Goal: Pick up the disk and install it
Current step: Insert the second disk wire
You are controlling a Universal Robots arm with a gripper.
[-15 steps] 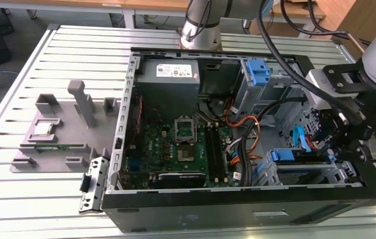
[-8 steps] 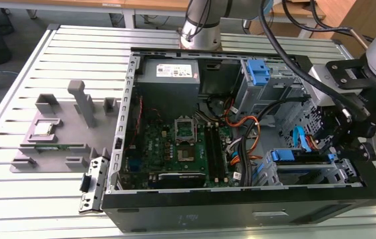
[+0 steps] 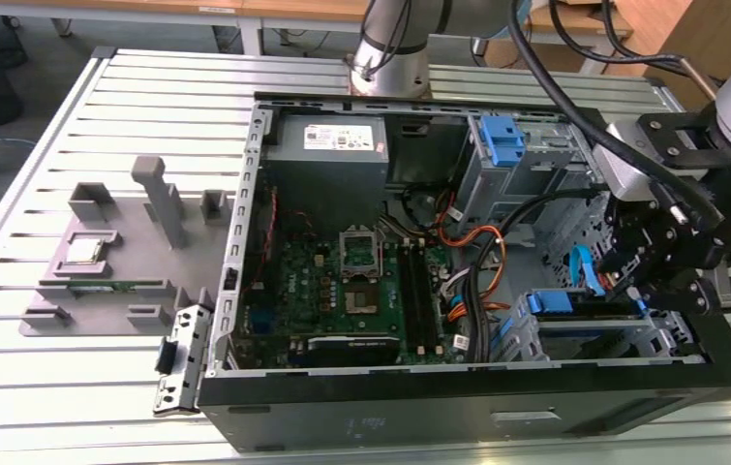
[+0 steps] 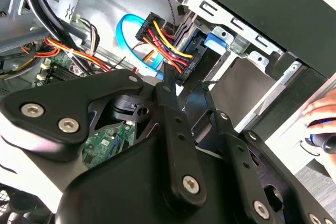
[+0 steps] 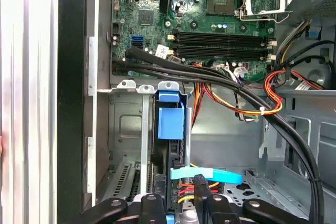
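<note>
The disk (image 3: 569, 308) stands on edge in the drive bay at the case's near corner, on the exterior view's right, its bright blue carrier frame (image 5: 170, 121) toward the motherboard. My gripper (image 3: 634, 287) hangs over the bay's outer end. In both wrist views its two black fingers (image 5: 203, 195) straddle the disk's thin edge, and my gripper (image 5: 181, 203) is not yet shut on it. Red, yellow and black power wires (image 4: 165, 40) and a light blue flat cable (image 5: 207, 174) sit right at my gripper (image 4: 181, 85).
The open black computer case (image 3: 469, 407) lies on a slatted metal table (image 3: 29, 387). A motherboard (image 3: 339, 291), a grey metal box (image 3: 326, 140) and an upright blue latch (image 3: 501, 140) are inside. Grey fixtures (image 3: 120, 242) stand outside. A person's hand (image 4: 320, 121) is beside the case.
</note>
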